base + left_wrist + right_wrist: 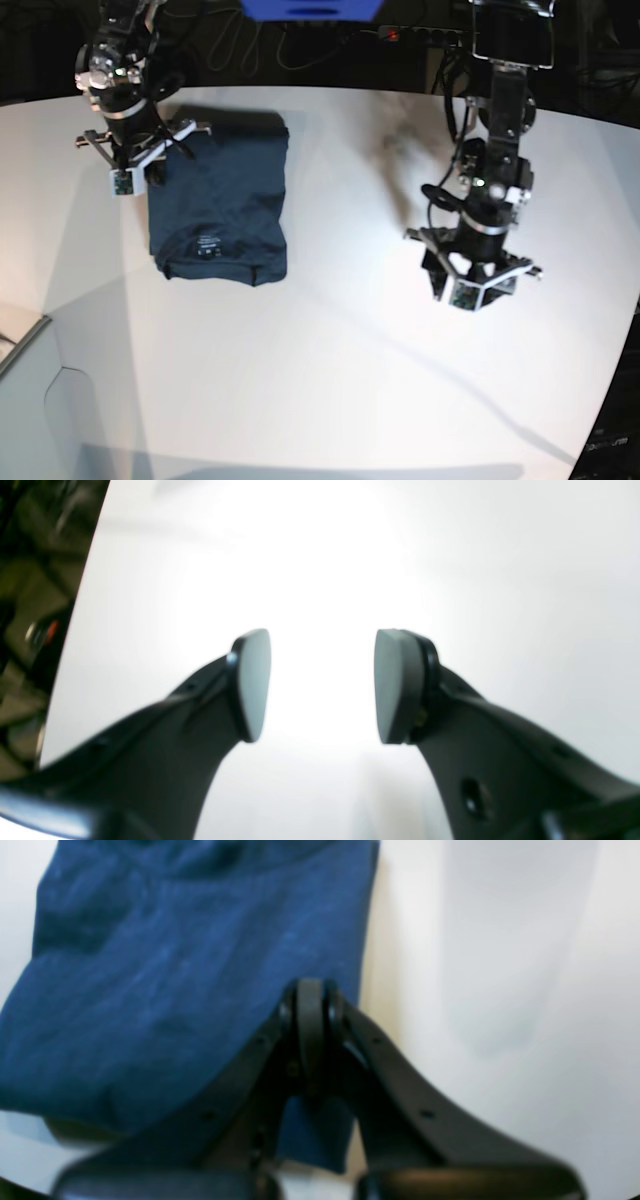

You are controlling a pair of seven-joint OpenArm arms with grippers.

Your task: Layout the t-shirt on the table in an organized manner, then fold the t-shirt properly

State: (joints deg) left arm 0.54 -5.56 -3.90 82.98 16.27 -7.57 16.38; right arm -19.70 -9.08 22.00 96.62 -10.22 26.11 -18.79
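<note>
Cables and a power strip [415, 35] sit in the dark strip behind the table [350, 380], w/ a blue object [310, 9] poking in at the top edge; nothing lies on the white surface between the two arms. T-shirt [220, 205] is folded into a compact navy rectangle on the base view's left half, pale neck label facing up near its front edge. Right gripper [311, 1005] is over the shirt's far corner, pads pressed tight together, but whether any cloth is pinched betw them can't be told. Left gripper [322, 685] hangs well apart from the shirt, over bare table on the base view's right, jaws standing roughly half open w/ only white showing in the gap.

Right wrist cam gives what base can't: fabric texture, wrinkles, a straight side edge of the shirt running just beside the closed fingers. Left wrist cam shows the grey pads [252, 685] clearly plus the table's curved edge and blurry clutter beyond it. Only base shows the whole shirt outline and both arms at once
</note>
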